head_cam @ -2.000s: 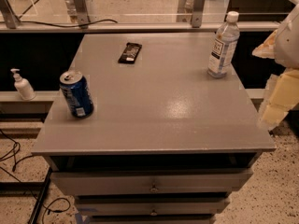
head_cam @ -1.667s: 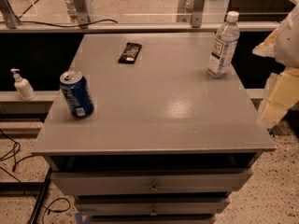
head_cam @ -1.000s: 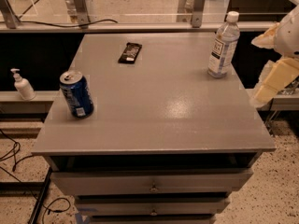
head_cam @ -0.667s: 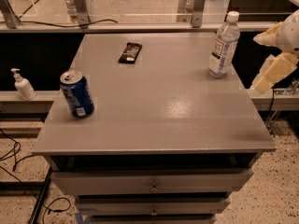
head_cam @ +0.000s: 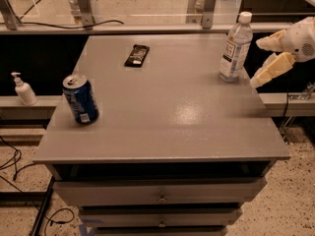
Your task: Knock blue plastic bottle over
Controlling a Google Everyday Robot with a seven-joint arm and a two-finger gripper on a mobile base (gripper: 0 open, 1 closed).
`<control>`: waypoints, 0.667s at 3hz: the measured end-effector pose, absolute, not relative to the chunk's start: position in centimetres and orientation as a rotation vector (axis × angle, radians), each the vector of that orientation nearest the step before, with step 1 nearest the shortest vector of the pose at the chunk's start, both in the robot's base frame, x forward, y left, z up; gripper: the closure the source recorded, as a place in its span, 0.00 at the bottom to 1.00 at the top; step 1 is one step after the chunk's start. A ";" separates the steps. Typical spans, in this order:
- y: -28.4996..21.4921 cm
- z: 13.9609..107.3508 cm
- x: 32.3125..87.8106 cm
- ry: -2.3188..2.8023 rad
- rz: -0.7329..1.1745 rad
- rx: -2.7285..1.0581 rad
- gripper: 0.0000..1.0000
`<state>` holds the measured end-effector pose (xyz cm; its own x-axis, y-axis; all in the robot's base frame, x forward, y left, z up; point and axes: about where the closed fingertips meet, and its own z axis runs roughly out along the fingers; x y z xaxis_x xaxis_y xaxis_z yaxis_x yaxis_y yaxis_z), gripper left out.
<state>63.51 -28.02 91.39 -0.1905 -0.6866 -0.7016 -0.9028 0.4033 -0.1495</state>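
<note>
The blue plastic bottle (head_cam: pixel 235 47), clear and bluish with a white cap and a white label, stands upright at the far right of the grey tabletop (head_cam: pixel 167 107). My gripper (head_cam: pixel 263 60) is at the right edge of the view, just right of the bottle and level with its lower half. Its two cream fingers (head_cam: pixel 269 69) point left toward the bottle and are spread apart with nothing between them. A small gap separates the fingertips from the bottle.
A blue soda can (head_cam: pixel 80 99) stands near the table's left edge. A dark snack bar (head_cam: pixel 136 55) lies at the back middle. A small white pump bottle (head_cam: pixel 22 89) stands on a ledge to the left. Drawers sit below the tabletop, a rail behind it.
My gripper has come down and moved left, from beside the table's right front edge to just right of the bottle. The bottle, can and bar have not moved.
</note>
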 end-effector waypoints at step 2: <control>-25.2 95.3 68.1 1.687 0.547 -1.271 0.00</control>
<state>68.10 -25.18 95.29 -0.0397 -0.5032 -0.8632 -0.9140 0.3674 -0.1722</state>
